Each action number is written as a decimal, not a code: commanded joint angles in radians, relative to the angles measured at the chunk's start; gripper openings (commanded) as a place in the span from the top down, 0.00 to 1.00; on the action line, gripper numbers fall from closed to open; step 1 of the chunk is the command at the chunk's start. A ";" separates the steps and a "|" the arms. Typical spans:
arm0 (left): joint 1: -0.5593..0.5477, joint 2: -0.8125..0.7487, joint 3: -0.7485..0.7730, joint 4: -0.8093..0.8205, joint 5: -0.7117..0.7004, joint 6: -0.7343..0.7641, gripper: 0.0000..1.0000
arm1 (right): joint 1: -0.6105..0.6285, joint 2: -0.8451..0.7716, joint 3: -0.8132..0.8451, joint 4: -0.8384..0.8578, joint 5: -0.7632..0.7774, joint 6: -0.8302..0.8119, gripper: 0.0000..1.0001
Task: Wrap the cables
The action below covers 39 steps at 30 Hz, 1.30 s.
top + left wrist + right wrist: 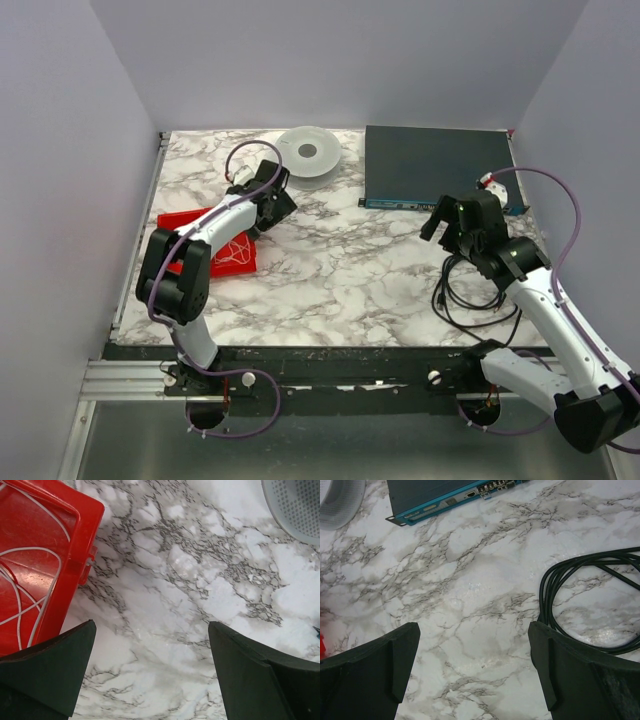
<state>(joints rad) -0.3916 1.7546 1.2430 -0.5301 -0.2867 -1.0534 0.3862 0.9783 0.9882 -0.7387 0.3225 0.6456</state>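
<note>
Black cable (443,300) (546,587) lies in a loose coil at the right of the wrist view, just beside the right-hand finger, flat on the marble and not gripped. The right gripper (437,225) (472,627) hangs over it with its jaws spread wide, only bare tabletop between them. At the left of the overhead frame, thin white cable (232,250) (20,605) sits looped inside the red tray (180,218) (85,535). The left gripper (278,205) (151,625) is just right of the tray, jaws wide apart and empty. Beyond, a dark network switch (430,165) (420,495) and a round white spool (310,155) sit along the upper edge of the marble table (340,270), with plain lavender walls around it.
</note>
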 commanded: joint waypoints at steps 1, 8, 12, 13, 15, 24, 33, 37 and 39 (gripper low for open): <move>0.036 -0.060 -0.036 -0.007 -0.066 0.114 0.01 | 0.004 -0.009 -0.028 0.023 -0.016 -0.003 0.00; 0.066 -0.082 -0.061 -0.028 -0.092 0.192 0.01 | 0.005 0.003 -0.056 0.059 -0.041 0.007 0.00; 0.103 -0.100 -0.109 -0.015 -0.074 0.201 0.01 | 0.005 0.006 -0.057 0.067 -0.045 0.006 0.00; 0.107 -0.106 -0.121 -0.010 -0.072 0.204 0.01 | 0.005 0.006 -0.058 0.067 -0.045 0.004 0.00; 0.115 -0.120 -0.131 -0.018 -0.080 0.198 0.01 | 0.005 0.005 -0.060 0.071 -0.046 0.002 0.00; 0.039 -0.123 0.027 -0.047 -0.086 0.375 0.01 | 0.004 0.008 -0.062 0.082 -0.047 -0.001 0.00; 0.030 0.054 0.339 -0.001 0.257 0.264 0.06 | 0.005 0.006 -0.024 0.061 -0.057 -0.008 0.00; 0.055 0.159 0.406 0.150 0.414 0.084 0.10 | 0.005 -0.004 0.003 0.023 -0.047 -0.020 0.00; 0.063 0.237 0.470 0.180 0.451 0.014 0.11 | 0.005 -0.011 0.015 0.002 -0.042 -0.025 0.00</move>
<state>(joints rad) -0.3511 1.8477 1.6230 -0.4778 -0.0410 -0.8276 0.3862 0.9817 0.9508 -0.6884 0.2798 0.6422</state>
